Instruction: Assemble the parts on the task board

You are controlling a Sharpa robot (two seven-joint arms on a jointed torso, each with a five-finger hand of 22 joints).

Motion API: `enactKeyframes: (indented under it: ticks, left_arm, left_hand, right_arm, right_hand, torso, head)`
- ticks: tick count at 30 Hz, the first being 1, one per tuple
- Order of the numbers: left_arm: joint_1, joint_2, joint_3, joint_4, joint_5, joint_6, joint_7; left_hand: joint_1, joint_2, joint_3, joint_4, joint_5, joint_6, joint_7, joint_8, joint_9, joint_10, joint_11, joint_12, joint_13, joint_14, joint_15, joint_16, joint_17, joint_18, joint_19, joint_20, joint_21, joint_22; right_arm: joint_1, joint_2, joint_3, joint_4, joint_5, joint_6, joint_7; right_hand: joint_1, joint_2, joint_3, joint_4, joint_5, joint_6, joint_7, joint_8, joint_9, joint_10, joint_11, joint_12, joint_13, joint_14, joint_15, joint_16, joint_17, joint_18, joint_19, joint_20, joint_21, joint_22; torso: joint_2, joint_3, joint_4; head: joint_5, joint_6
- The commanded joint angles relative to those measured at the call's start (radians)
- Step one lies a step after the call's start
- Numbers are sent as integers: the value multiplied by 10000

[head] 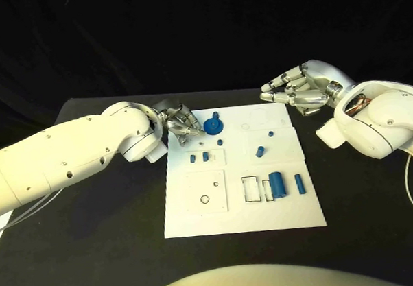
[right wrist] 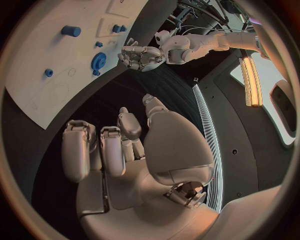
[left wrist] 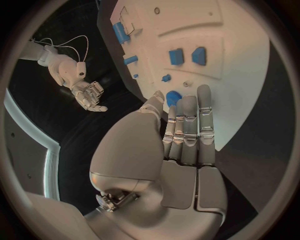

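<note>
we find the left hand over the board's far left corner, fingers straight, holding nothing, beside the blue gear. right hand empty, fingers loosely apart, off the far right corner.

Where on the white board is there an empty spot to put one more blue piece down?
The task board is bare along its near edge, below the square plate and the blue cylinder. Its far right corner, beside the right hand, looks free too. It is crowded at the far left, where the left hand sits by the blue gear.
</note>
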Motion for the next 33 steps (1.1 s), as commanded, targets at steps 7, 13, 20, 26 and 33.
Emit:
enactKeyframes:
  ticks: [7,13,20,26,33]
  left_arm:
    - [-90,537,-143,-255,-3141,-827,3184]
    - [-128,1011,-197,-646,-4711,-300,2346]
    - [-208,1445,-244,-1063,-5707,389,1688]
    - [-304,1727,-252,-1341,-5999,803,1476]
    - [-351,1797,-251,-1391,-6062,929,1377]
  left_hand:
    - [805,-669,798,-530,-141,1032,-336,-1918,-1633,636,101,-1968,-2361,109,2,-590,-829,100,212,-25,-409,-349]
    - [298,-764,653,-326,-197,1948,-194,-2502,-2093,1148,3,-2392,-3106,2589,-113,3541,2584,-210,2239,-128,1982,1501]
    - [164,-800,538,-189,-219,2439,-222,-2842,-2335,1742,-120,-2580,-3465,3224,-202,5044,4015,-604,3292,-244,4289,3590]
    - [185,-730,571,-140,-205,2687,-251,-3006,-2442,2077,-180,-2708,-3625,3344,-258,5246,4118,-765,3617,-298,5157,4407]
    - [66,-765,536,-41,-213,2888,-256,-3126,-2516,2281,-194,-2864,-3735,3372,-291,5148,3841,-863,3796,-331,5649,4876]
  right_arm:
    - [-6,38,0,-21,-76,137,19]
    - [-7,58,0,-35,-79,102,23]
    - [-9,69,0,-41,-131,94,31]
    - [-12,77,0,-48,-145,90,33]
    - [-14,74,0,-48,-153,84,23]
  right_hand:
    - [-20,20,-59,16,55,36,-3,50,15,-34,-11,22,-2,799,-52,-32,1616,36,-50,3,-66,-3]
    - [-5,83,-56,31,80,40,-4,53,15,-28,-12,33,0,801,-54,-29,1622,34,-44,1,-62,7]
    - [-1,102,-52,36,86,42,-5,55,16,-26,-13,38,2,801,-55,-32,1619,35,-45,1,-63,5]
    - [8,123,-48,37,93,43,-5,55,16,-26,-14,37,0,801,-55,-32,1619,35,-45,0,-63,5]
    - [8,123,-48,37,93,43,-5,55,16,-26,-14,37,0,801,-55,-32,1619,35,-45,0,-63,5]
  torso:
    - [3,5,-26]
    - [9,0,-21]
    - [16,4,-21]
    - [11,6,-18]
    - [3,11,-6]
  head:
    - [-55,131]
    - [-109,143]
    - [-150,126]
    - [-180,111]
    - [-201,88]
